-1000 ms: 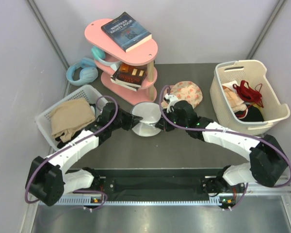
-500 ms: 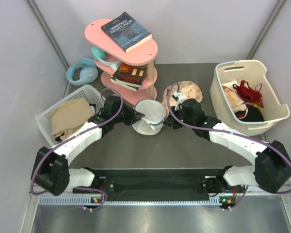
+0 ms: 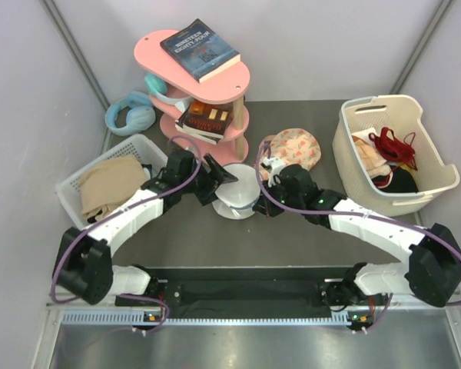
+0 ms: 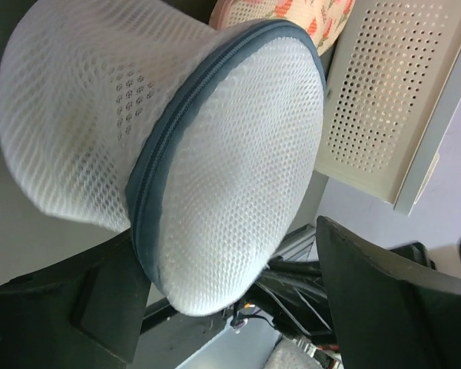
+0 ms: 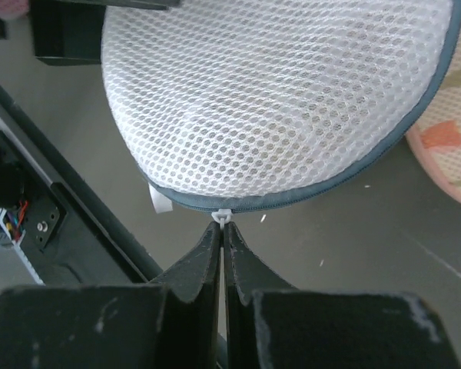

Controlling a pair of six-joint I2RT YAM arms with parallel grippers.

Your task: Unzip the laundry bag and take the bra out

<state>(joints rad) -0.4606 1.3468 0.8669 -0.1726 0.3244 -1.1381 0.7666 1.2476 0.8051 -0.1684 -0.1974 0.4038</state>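
Observation:
The laundry bag (image 3: 238, 194), white mesh with a grey-blue zip round its rim, lies on the table between the two arms. My left gripper (image 3: 217, 181) stands open at the bag's left side. In the left wrist view its dark fingers (image 4: 392, 307) flank the bag's rounded edge (image 4: 230, 192) without pinching it. My right gripper (image 5: 221, 224) is shut on the small white zip pull (image 5: 222, 216) at the bag's rim (image 5: 307, 196). The zip looks closed along the stretch I can see. The bra is hidden.
A peach floral fabric piece (image 3: 296, 146) lies just behind the bag. A pink three-tier shelf (image 3: 207, 73) with books stands at the back, blue headphones (image 3: 131, 115) beside it. A white basket (image 3: 73, 192) sits at left, and a beige basket (image 3: 353, 165) holding a red garment (image 3: 396, 146) at right.
My left gripper has opened and let go of the bag. The bag, lifted and tilted half a second ago, has dropped lower. The right gripper stays shut on the zip pull.

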